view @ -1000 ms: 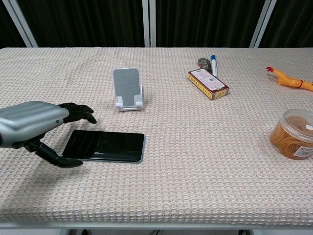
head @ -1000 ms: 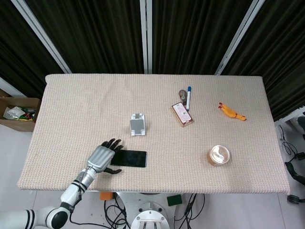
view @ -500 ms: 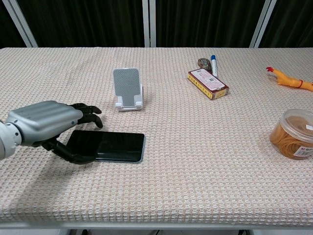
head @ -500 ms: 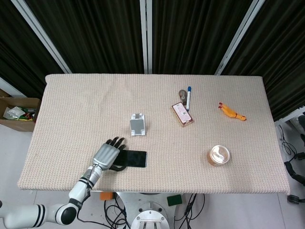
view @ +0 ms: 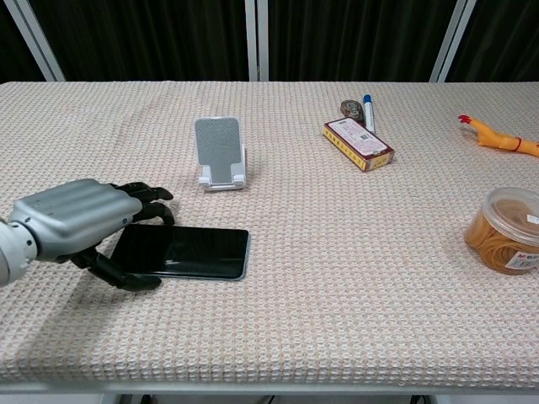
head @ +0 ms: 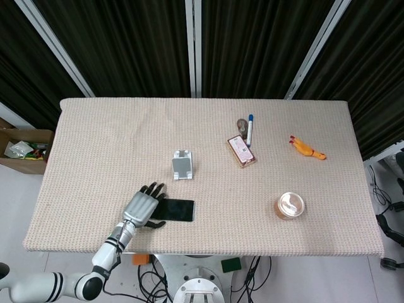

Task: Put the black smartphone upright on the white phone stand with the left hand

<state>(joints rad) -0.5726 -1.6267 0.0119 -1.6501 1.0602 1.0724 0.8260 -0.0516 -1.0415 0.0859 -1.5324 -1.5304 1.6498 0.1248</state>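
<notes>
From the head view the left hand [head: 142, 206] covers the near-left end of the black smartphone [head: 175, 210], lying flat short of the white phone stand [head: 182, 163], while the chest view shows fingers [view: 145, 202] and thumb straddling that end, apparently for pickup, though actual grip I cannot tell.

Even, bright overhead light is covering both views. The table cloth [head: 208, 132] is reading clearly, its weave staying sharp across the chest view and softer in the head view. Shadows are falling short and soft: a faint one is lying under the left hand [view: 72, 220] at the lower left of the chest view, another beside the phone stand [view: 219, 151]. The phone [view: 181, 251] screen is giving a dull, pale reflection. The curtains [head: 252, 44] along the top of both frames are staying near black. Straight table edges are bowing slightly toward the head-view corners. No motion blur is showing.
</notes>
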